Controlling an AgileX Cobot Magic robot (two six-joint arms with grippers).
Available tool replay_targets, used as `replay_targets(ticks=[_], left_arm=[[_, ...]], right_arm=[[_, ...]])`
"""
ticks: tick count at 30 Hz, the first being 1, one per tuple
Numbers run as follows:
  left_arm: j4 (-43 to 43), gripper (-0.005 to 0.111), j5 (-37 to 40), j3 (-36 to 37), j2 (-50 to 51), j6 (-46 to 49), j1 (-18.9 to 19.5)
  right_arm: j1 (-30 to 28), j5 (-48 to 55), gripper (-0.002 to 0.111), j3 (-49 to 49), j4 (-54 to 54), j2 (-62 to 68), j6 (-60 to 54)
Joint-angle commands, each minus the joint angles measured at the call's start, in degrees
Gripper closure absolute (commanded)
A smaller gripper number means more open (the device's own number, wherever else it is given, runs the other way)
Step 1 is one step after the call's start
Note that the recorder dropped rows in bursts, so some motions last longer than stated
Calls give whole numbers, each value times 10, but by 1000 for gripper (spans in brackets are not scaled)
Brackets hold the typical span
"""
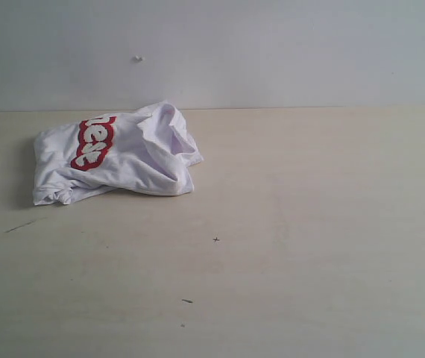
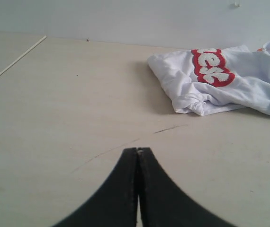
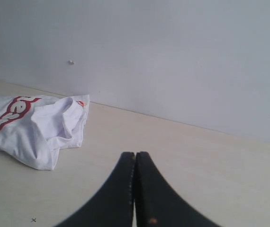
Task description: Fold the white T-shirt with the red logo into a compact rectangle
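Status: folding appears not yet started. The white T-shirt [image 1: 123, 160] lies as a loose, crumpled bundle at the upper left of the exterior frame, near the wall [image 1: 272, 52]; no clean rectangle is formed. The red logo [image 1: 95, 142] faces up, partly lost in the folds (only some white letters show). The fabric is soft, limp and wrinkled. The surface [image 1: 287, 261] is pale, matte and flat. The left fingers [image 2: 121, 189] and right fingers [image 3: 118, 189] are pressed together, empty, well apart from the shirt.

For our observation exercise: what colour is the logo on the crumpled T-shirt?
Red with white letters; the red logo shows best in the left wrist view.
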Motion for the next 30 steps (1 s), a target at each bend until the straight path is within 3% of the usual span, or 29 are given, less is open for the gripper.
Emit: replay_targets(ticks=[1,30], left_arm=[[-10,104,-9,1,-2,9,-3],[-10,104,-10,1,-2,56,-3]], right_arm=[[1,0,108,3,4,-2,-4],[1,0,108,3,4,-2,-4]])
